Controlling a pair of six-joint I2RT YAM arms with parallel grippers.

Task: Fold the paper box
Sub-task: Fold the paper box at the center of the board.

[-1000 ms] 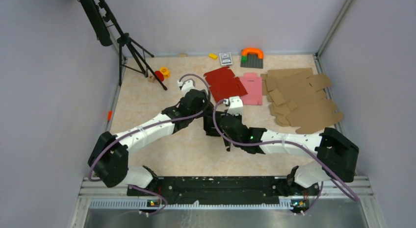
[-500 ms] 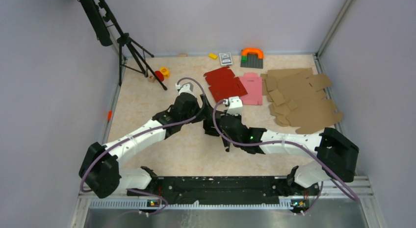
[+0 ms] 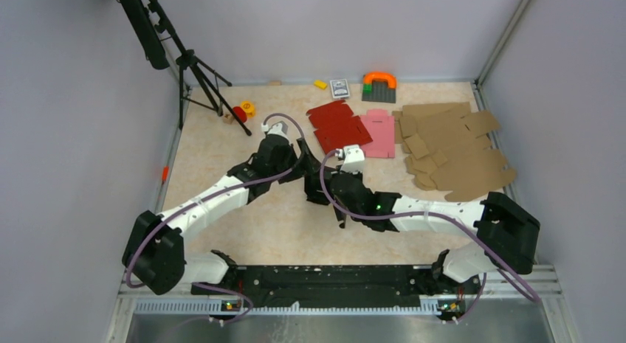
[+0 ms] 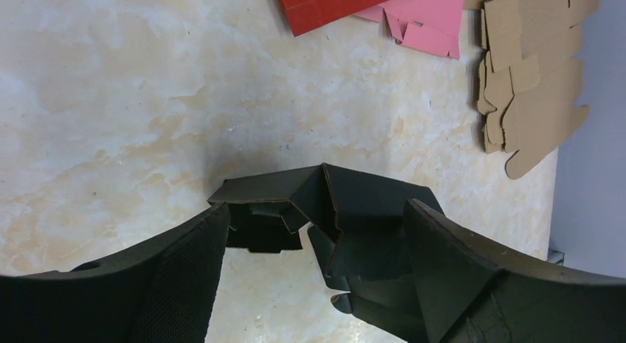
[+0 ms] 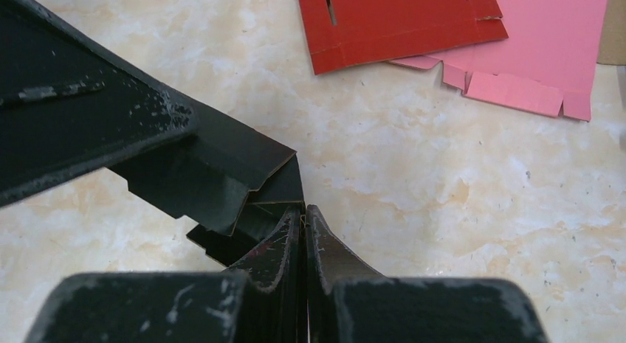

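One black thin-cardboard die-cut box blank (image 4: pixel 354 210), partly folded w/ panels raised, sits at the centre of the beige marbled worktop (image 3: pixel 221 144), between the 2 arms. Left jaws: spread wide, one finger either side of the blank, not clamping it; right jaws: pressed together, pinching a thin black edge of the blank. Beyond it lie 1 flat red cardboard blank (image 3: pixel 336 125) overlapping 1 flat pink cardboard blank (image 3: pixel 380 134), and, further right, 1 pile of brown cardboard blanks (image 3: pixel 450 147), no. of sheets not countable.
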